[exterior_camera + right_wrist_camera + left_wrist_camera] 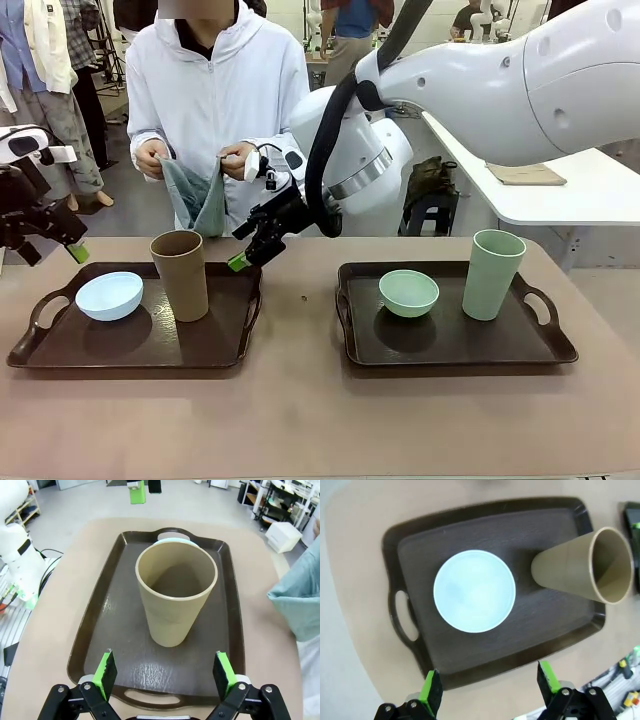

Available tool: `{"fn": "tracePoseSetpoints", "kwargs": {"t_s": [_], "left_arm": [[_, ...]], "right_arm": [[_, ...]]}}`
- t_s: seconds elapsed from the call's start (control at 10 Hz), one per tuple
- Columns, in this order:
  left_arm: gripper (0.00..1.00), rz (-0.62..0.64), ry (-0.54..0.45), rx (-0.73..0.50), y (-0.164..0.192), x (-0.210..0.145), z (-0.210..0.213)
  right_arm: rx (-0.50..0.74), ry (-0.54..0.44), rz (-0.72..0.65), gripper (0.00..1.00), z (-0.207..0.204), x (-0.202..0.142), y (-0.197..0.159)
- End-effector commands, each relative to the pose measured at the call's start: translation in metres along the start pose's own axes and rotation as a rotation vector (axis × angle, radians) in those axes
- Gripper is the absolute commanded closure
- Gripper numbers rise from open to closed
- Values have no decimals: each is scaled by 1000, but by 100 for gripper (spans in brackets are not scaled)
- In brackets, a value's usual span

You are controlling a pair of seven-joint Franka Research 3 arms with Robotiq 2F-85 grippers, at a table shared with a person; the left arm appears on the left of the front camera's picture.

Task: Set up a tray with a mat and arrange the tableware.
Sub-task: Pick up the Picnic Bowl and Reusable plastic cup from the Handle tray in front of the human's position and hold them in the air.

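Trouble looks likeliest at the tall brown matte handleless cup (180, 275). It stands upright on the right part of the left dark brown handled tray (200, 345), just right of the small pale blue round bowl (110, 295).

The right gripper (241, 259) reaches across with its fingers spread wide and empty, and hangs at the cup's far right side without touching it. A high or off-centre squeeze could tip so tall a thing. The left gripper (75, 250), likewise spread and empty, hovers by the same tray's left end, so the two arms are well apart.

The right wrist view frames the cup squarely between its fingers, with the bowl nearly hidden behind. The left wrist view looks straight down into the bowl, which sits clear of the cup. The front view adds the person's hands (152, 158) holding a grey-green cloth (195, 195) at the far side. It also shows the right dark tray (440, 345) with a mint green bowl (408, 292) and a pale green cup (493, 275).
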State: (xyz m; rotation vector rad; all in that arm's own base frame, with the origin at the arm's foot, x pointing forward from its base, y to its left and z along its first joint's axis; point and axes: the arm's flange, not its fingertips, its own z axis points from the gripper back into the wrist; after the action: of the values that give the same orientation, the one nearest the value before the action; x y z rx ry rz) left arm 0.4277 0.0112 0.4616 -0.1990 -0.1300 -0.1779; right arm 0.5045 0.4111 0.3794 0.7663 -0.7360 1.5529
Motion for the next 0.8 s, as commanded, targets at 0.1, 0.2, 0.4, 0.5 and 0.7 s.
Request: {"fn": "tracePoseSetpoints", "kwargs": {"t_s": [0.1,0.2,0.4,0.5,0.7], "left_arm": [[0,18,15,31,2,-1,0],[0,18,15,31,2,-1,0],[0,4,4,8,1,-1,0],[0,4,-21,36,4,2,-8],[0,10,-27,53,9,8,-29]], "right_arm": [[-5,-2,7,0,3,4,1],[-5,-2,7,0,3,4,1],[-2,-1,4,0,1,2,0],[6,3,0,0,-8,-7,-6],[69,-63,22,0,-32,-21,-19]]}}
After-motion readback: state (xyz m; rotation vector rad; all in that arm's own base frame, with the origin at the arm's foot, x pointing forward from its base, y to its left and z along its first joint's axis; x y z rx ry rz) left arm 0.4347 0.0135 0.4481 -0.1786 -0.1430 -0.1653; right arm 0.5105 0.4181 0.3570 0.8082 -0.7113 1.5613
